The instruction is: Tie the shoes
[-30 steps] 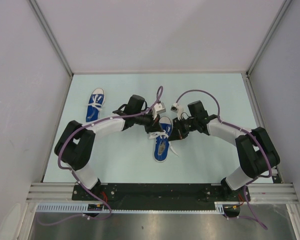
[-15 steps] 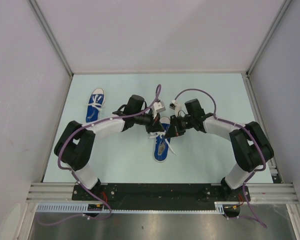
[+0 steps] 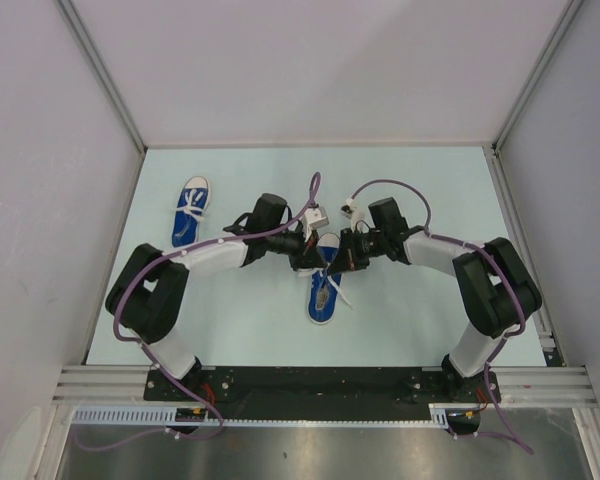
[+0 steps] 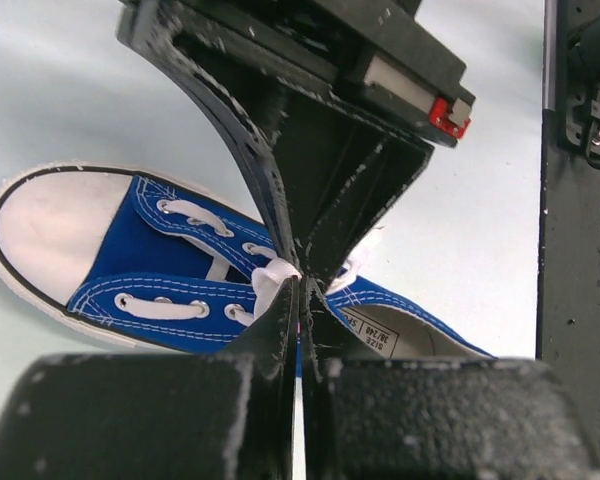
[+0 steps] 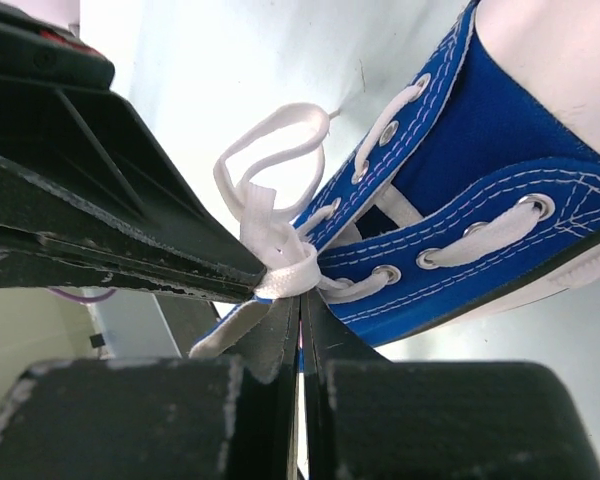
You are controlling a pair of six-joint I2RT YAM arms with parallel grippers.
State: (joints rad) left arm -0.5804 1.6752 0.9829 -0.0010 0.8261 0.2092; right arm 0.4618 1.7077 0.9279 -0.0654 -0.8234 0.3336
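Centre sneaker [image 3: 322, 295]: blue canvas, white toe cap, middle of the table [image 3: 430, 190].
Lace [image 5: 270, 165]: white, looped, bunched over the eyelets.
Left pincer [image 4: 300, 287]: closed, nipping the lace.
Right pincer [image 5: 301, 298]: closed on the same bunch.
Second sneaker [image 3: 191, 209]: far left.
Visible: the toe, in view from above.
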